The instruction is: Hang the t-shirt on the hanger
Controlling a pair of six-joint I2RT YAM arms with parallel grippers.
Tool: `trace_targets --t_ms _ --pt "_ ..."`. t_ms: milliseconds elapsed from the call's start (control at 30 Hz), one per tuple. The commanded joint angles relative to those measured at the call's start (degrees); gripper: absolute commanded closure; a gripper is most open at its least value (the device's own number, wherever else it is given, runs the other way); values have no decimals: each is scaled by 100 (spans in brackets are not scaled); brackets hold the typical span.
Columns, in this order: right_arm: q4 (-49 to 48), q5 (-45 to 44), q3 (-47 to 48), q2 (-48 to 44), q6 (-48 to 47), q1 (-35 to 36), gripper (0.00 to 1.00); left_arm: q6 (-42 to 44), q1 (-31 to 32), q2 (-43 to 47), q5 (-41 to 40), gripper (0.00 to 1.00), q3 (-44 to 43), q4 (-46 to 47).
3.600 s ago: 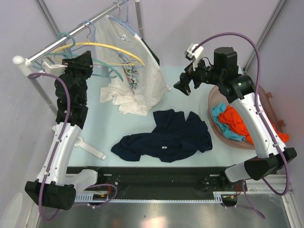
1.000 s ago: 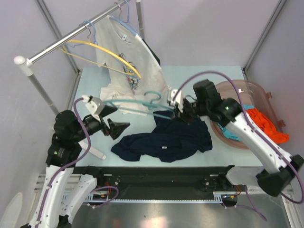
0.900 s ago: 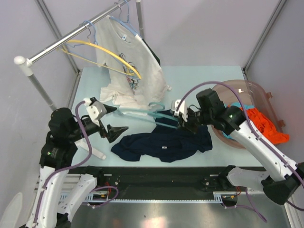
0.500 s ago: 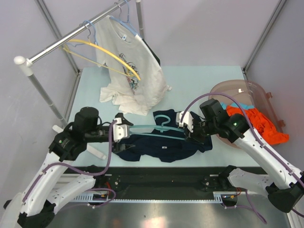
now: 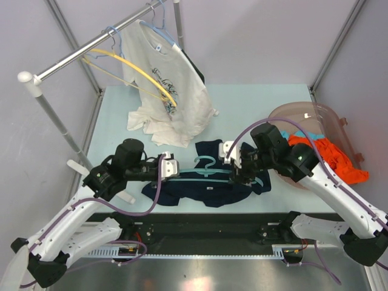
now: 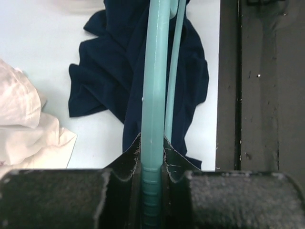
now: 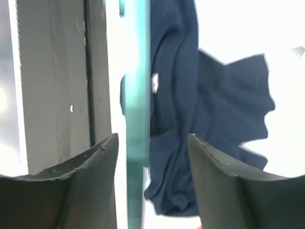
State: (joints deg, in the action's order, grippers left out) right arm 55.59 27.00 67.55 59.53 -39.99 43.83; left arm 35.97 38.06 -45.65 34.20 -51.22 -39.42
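Note:
The teal hanger (image 5: pixel 200 173) hangs level just above the navy t-shirt (image 5: pixel 182 191), hook (image 5: pixel 206 160) pointing away from me. My left gripper (image 5: pixel 171 170) is shut on the hanger's left end; the left wrist view shows the hanger (image 6: pixel 155 95) clamped between its fingers (image 6: pixel 152 143), with the t-shirt (image 6: pixel 109 81) below. My right gripper (image 5: pixel 234 168) is at the hanger's right end. In the right wrist view its jaws (image 7: pixel 150 140) stand open with the hanger arm (image 7: pixel 137 119) between them, over the t-shirt (image 7: pixel 214 105).
A rail (image 5: pixel 91 45) at the back left carries a yellow hanger (image 5: pixel 139 73) and a white printed t-shirt (image 5: pixel 170 103) on a pale blue hanger. A pink basin (image 5: pixel 321 112) at the right holds an orange garment (image 5: pixel 330 160). The black table front edge (image 5: pixel 206 221) lies near.
My left arm has carried the teal hanger from near the rail down over the navy t-shirt. In the last half second the left arm moved right and the hanger sank slightly.

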Motion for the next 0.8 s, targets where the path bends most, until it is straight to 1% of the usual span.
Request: trace_targets --t_ms 0,33,167,367,433,500,533,600,667,700,733,767 --pt "-944 656 882 331 648 72 34 -239 52 82 342 100 147 514" --pt "-997 770 970 410 772 64 34 -274 52 82 342 100 174 549" --pt "-1480 1192 1102 630 1203 125 40 -371 96 118 351 100 288 734" --pt "-1982 1307 1103 859 1581 257 44 -485 105 21 360 100 253 813" --pt "-2105 1246 1067 911 1599 283 47 -546 105 -23 386 100 244 822" --pt "-2158 1193 1041 938 1582 301 51 -660 105 -41 404 100 235 900" --pt "-2158 1141 1015 964 1556 319 55 -687 105 -75 465 100 227 918" --pt "-2070 1071 980 973 1371 345 59 -810 105 -93 500 100 218 1006" --pt "-1939 1017 909 964 1231 380 65 -880 105 -128 535 100 218 1059" --pt "-1886 1009 883 956 1082 406 70 -968 105 -137 536 100 218 1129" --pt "-1825 956 857 955 976 433 85 -1012 105 -146 544 100 218 1147" --pt "-1728 912 769 903 888 442 94 -1039 105 -172 544 100 227 1164"
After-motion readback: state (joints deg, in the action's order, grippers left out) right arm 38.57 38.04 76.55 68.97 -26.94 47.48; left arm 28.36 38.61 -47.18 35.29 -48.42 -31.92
